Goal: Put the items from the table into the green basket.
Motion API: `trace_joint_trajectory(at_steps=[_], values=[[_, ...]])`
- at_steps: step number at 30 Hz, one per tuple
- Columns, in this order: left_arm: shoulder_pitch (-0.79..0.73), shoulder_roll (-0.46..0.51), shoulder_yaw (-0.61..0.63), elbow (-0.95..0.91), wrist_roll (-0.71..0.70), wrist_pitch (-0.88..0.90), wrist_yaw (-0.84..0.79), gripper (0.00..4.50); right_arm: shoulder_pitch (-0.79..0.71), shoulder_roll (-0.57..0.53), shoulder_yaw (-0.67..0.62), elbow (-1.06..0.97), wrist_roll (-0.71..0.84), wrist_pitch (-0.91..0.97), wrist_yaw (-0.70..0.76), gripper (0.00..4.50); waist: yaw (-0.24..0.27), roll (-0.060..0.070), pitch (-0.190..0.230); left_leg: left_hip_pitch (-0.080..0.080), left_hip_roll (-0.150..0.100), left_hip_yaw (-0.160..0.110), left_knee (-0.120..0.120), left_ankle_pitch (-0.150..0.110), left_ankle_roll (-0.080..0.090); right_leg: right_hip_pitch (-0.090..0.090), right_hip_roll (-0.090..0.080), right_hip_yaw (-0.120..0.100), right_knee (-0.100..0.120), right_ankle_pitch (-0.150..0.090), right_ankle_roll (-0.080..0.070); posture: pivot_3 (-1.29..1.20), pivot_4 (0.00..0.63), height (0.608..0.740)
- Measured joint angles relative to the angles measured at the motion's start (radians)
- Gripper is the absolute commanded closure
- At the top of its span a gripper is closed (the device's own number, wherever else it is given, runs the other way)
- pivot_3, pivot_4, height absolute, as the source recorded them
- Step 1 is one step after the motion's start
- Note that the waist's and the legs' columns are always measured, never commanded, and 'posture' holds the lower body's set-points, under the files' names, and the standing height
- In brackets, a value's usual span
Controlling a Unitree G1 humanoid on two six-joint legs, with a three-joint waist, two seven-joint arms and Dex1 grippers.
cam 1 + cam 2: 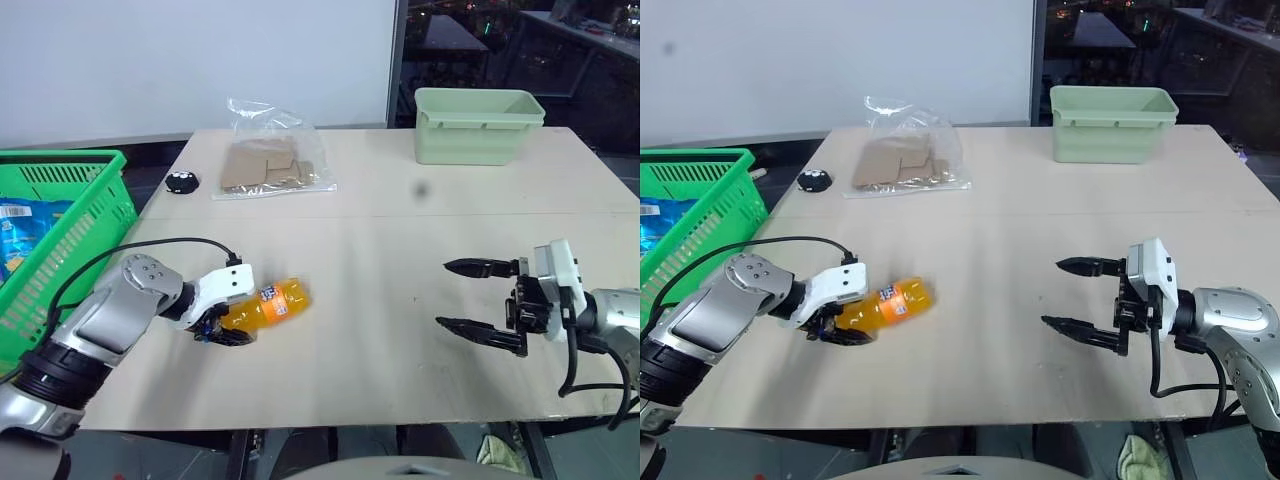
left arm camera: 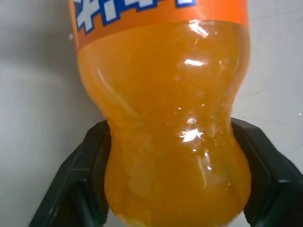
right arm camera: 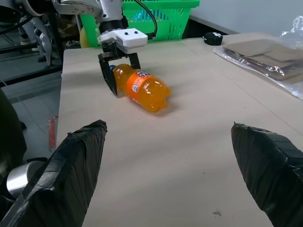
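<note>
Left hand (image 1: pixel 228 325) is straddling the soda bottle (image 1: pixel 270 304), lower left; grasp unconfirmed. Right hand (image 1: pixel 478 296) is idling released. Next: clench, lift toward green basket (image 1: pixel 75 205).

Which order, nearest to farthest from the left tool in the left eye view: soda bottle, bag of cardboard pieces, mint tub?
1. Soda bottle, lying between the left tool's fingers.
2. Bag of cardboard pieces, farther back on the table.
3. Mint tub, far back corner on the right.
</note>
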Motion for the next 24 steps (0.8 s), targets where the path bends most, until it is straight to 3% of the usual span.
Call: trace_joint_trajectory(at_steps=[5,7,10,13,16,19,24], values=[[-0.047,-0.114,0.033,0.067,-0.019,-0.018,0.083,1.79,-0.014,0.026,0.005,0.004,-0.006,-0.024,0.0,0.0,0.01,-0.001,0.0,0.001,0.0,-0.001,0.001,0.0,0.0,0.004,0.0,-0.001,-0.001,0.0,0.001,-0.13,0.0,0.74],[-0.142,-0.202,0.065,0.151,-0.02,-0.015,0.186,1.79,-0.056,0.057,0.014,0.012,0.001,-0.029,-0.004,0.0,0.018,-0.003,0.002,0.001,0.0,-0.002,0.002,0.0,0.0,0.005,0.001,-0.003,-0.001,0.001,0.001,-0.11,0.0,0.74],[-0.297,-0.224,0.139,0.285,-0.005,-0.028,0.337,1.79,-0.136,0.089,0.028,0.013,0.03,-0.027,-0.024,0.0,0.014,-0.008,0.004,0.002,0.0,-0.004,0.001,0.0,0.0,0.005,0.005,-0.003,-0.001,0.001,0.0,-0.07,0.0,0.74],[-0.453,-0.167,0.225,0.452,0.04,-0.087,0.472,1.79,-0.236,0.12,0.033,0.026,0.076,-0.006,-0.041,0.0,0.0,-0.009,0.005,0.005,0.0,-0.003,-0.004,0.0,-0.001,0.004,0.006,-0.002,-0.001,0.001,-0.001,-0.02,0.0,0.74],[-0.515,-0.086,0.279,0.553,0.063,-0.113,0.526,1.79,-0.301,0.137,0.047,0.056,0.106,0.009,-0.03,0.0,-0.002,-0.009,0.005,0.009,0.0,-0.002,-0.011,0.0,-0.001,0.004,0.005,0.0,-0.001,0.0,-0.003,0.03,0.0,0.74],[-0.485,0.031,0.333,0.627,0.081,-0.126,0.55,1.79,-0.375,0.15,0.078,0.125,0.108,0.009,0.006,0.0,0.005,-0.01,0.005,0.009,0.0,-0.002,-0.015,0.0,-0.001,0.003,0.005,0.0,-0.001,-0.001,-0.005,0.09,0.0,0.74],[-0.331,0.134,0.444,0.656,0.071,-0.123,0.559,1.79,-0.445,0.193,0.111,0.232,0.081,-0.009,0.041,0.0,0.052,-0.013,0.007,0.01,0.0,-0.002,-0.015,0.0,-0.001,0.002,0.006,-0.001,0.001,-0.001,-0.005,0.16,0.0,0.74]])
